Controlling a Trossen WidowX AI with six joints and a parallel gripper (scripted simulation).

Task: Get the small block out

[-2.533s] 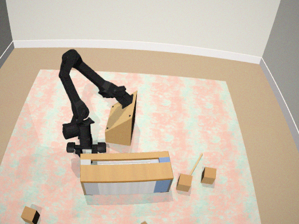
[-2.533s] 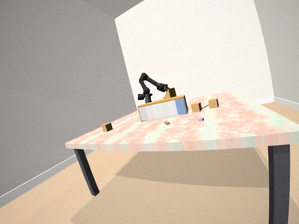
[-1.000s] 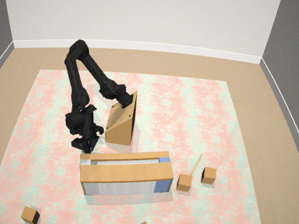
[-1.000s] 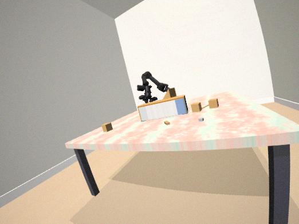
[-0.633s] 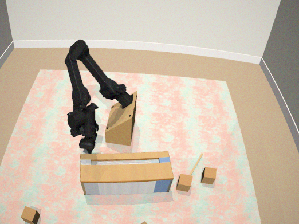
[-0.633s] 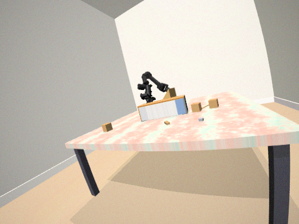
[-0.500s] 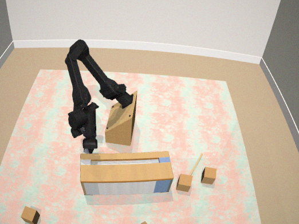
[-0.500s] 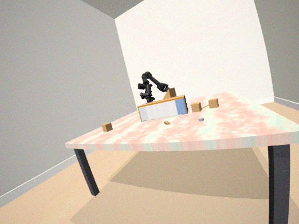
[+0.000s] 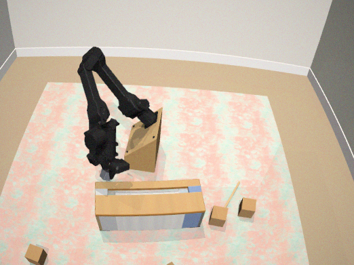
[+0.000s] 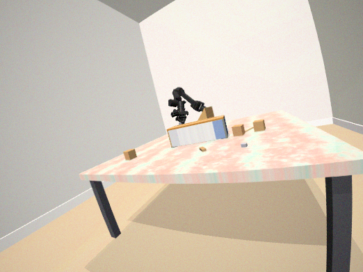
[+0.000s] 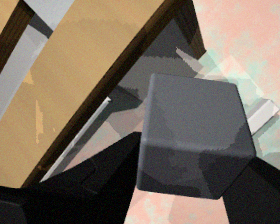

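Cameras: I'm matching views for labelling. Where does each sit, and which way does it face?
Top: high above, looking down at the box; whole arm shows.
Exterior: low beyond the table edge, facing the box front; arm small behind.
Wrist: on the arm, looking past the tool, shut on a grey block.
All share the box.

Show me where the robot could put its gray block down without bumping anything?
The gripper holds the gray block close behind the box, beside the wooden wedge: crowded there. Right of the box, two brown cubes and a stick fill the space. Open tabletop lies right of the wedge, and left of the arm.
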